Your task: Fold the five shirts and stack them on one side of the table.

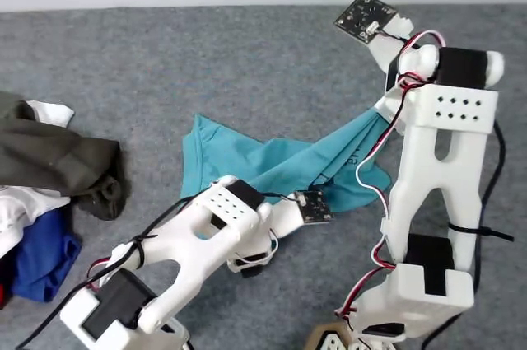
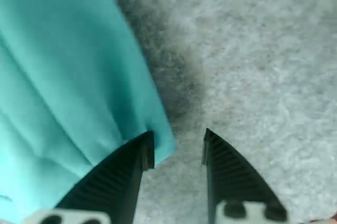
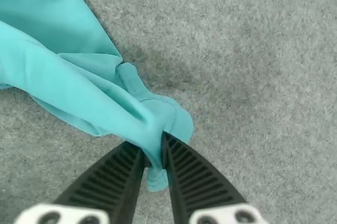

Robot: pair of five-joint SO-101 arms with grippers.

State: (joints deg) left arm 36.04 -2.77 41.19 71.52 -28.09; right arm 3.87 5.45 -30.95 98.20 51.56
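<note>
Pinching the teal shirt's (image 3: 63,81) bunched corner, your right gripper (image 3: 154,147) holds it taut, probably for spreading, while your left gripper (image 2: 179,139) hangs jaws-apart beside its edge.

Our left arm (image 1: 193,231) lies low, angled toward the table's middle, and our left gripper (image 2: 176,145) stands with jaws apart. Our right arm (image 1: 436,193) stretches forward, with our right gripper (image 3: 154,153) clamped on the shirt (image 3: 79,92).
</note>
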